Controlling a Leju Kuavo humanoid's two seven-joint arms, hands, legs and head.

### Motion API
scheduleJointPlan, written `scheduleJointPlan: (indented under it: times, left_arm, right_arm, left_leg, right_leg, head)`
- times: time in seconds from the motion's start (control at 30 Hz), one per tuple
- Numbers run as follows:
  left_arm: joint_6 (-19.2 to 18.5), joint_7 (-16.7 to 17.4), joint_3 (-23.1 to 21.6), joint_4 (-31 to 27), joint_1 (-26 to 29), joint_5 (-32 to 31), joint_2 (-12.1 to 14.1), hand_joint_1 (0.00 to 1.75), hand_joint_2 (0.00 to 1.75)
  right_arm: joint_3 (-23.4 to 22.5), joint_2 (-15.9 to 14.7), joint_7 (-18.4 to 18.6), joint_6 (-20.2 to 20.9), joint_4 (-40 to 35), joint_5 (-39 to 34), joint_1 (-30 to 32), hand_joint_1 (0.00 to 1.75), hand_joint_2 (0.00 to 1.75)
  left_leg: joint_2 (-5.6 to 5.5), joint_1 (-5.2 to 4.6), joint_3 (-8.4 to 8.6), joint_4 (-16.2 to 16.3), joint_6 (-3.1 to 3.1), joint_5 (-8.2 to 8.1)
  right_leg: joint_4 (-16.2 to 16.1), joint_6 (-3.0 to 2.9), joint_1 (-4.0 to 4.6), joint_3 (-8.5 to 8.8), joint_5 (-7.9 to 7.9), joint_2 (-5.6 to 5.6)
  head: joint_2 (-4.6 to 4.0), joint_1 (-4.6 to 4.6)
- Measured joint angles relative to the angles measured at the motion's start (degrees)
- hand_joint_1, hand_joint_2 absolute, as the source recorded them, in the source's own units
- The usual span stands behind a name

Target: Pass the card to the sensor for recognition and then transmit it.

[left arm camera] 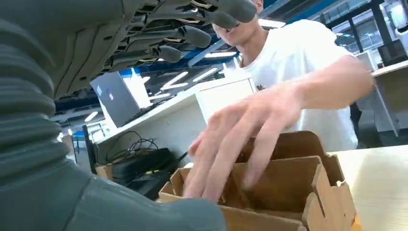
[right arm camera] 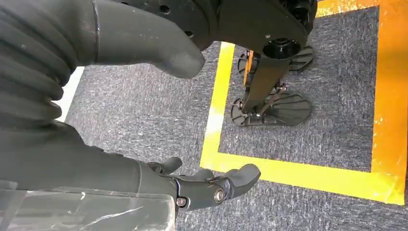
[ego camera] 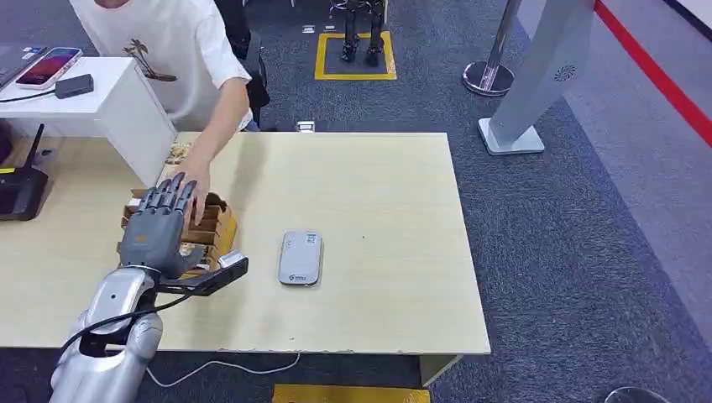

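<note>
We can't read any text here; the small print on the flat grey rounded sensor (ego camera: 300, 258) is too blurry for us.

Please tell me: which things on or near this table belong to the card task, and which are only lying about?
Belong to the job:
cardboard card box
grey sensor
left robot hand above the box
person's hand reaching into the box

Only lying about:
black router
phone on the white cabinet
silver post base
</note>
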Motion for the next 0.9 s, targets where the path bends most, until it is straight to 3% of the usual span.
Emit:
scheduleJointPlan:
  times: [0.9]
  left_arm:
    - [-0.2, 0.0, 0.0, 0.0, 0.2, 0.0, 0.9, 0.0, 1.75]
  right_arm:
    - [0.0, 0.0, 0.0, 0.0, 0.0, 0.0, 0.0, 0.0, 1.75]
  left_leg:
    - [0.0, 0.0, 0.0, 0.0, 0.0, 0.0]
  right_leg:
    - [0.0, 0.0, 0.0, 0.0, 0.0, -0.01]
  head:
    - [0.0, -0.02]
